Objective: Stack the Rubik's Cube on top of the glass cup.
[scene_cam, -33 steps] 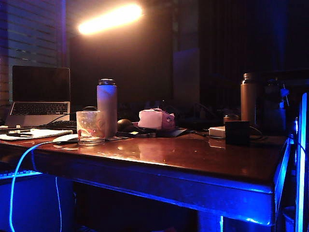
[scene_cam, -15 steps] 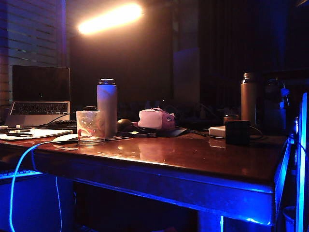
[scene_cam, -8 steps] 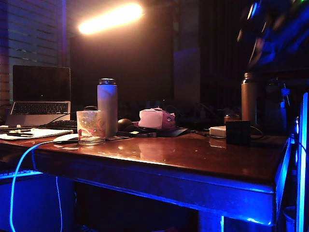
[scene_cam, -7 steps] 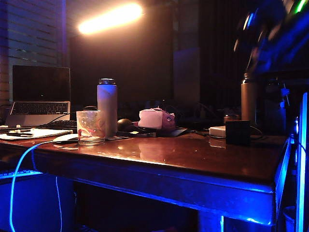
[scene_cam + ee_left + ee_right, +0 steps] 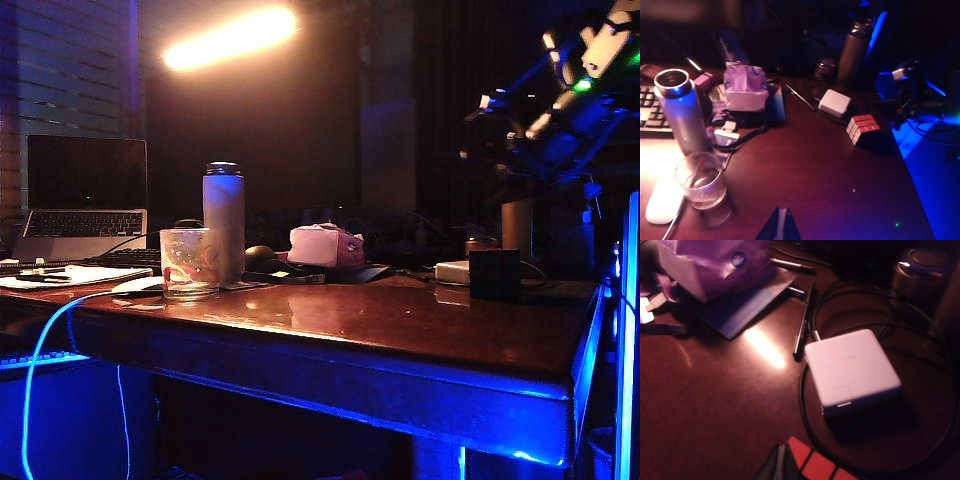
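Dim light blurs much. The right gripper (image 5: 781, 465), jaws together and empty, hangs above the Rubik's Cube (image 5: 863, 129), cut off in its wrist view. The left gripper (image 5: 779, 227), barely visible, looks closed, high up and away from the glass cup (image 5: 701, 180) across the table (image 5: 400, 330)

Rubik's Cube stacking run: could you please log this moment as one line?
stage: approach | right hand: shut, above Rubik's Cube | left hand: high up, away from glass cup | cube: on table, not stacked
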Tool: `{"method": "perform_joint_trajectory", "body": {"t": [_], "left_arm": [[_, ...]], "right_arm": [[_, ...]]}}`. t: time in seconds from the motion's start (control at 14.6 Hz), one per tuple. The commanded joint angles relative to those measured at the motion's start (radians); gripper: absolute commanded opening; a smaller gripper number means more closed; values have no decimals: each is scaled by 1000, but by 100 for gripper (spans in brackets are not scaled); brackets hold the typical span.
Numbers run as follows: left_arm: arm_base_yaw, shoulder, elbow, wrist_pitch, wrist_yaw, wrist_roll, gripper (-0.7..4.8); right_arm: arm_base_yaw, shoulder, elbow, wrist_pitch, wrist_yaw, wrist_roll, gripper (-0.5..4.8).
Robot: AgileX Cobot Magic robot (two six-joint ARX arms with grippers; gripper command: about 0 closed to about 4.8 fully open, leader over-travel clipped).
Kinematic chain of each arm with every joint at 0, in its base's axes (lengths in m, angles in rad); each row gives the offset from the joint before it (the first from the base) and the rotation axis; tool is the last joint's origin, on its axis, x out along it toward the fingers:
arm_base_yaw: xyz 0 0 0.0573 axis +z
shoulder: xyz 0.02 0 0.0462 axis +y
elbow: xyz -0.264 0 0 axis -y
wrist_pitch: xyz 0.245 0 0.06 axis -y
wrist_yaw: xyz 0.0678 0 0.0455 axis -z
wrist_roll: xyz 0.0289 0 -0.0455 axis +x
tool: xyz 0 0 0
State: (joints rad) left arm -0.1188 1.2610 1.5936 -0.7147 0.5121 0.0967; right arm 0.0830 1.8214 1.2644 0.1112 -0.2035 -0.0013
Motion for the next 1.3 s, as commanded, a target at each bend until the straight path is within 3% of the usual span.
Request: {"method": "perform_joint_trajectory", "body": {"t": [0.07,0.14,0.21,0.55,0.75,0.96,1.3], "left_arm": [[4,-3,5,-5,1,22,-4],[4,-3,5,-8,0,23,-4],[4,-3,5,-11,0,23,-4],[4,-3,5,-19,1,23,-4],[4,-3,5,-41,2,23,-4],[3,-3,5,-55,5,26,-4],[3,-3,5,-54,5,27,-4]], "right_arm": [[11,-3,4,21,27,1,114],[12,0,4,21,27,2,424],[13,0,4,20,28,13,479],[40,54,5,51,128,109,479],[87,105,5,92,239,265,479],[100,113,5,111,335,290,479],[99,138,5,111,352,290,479]]}}
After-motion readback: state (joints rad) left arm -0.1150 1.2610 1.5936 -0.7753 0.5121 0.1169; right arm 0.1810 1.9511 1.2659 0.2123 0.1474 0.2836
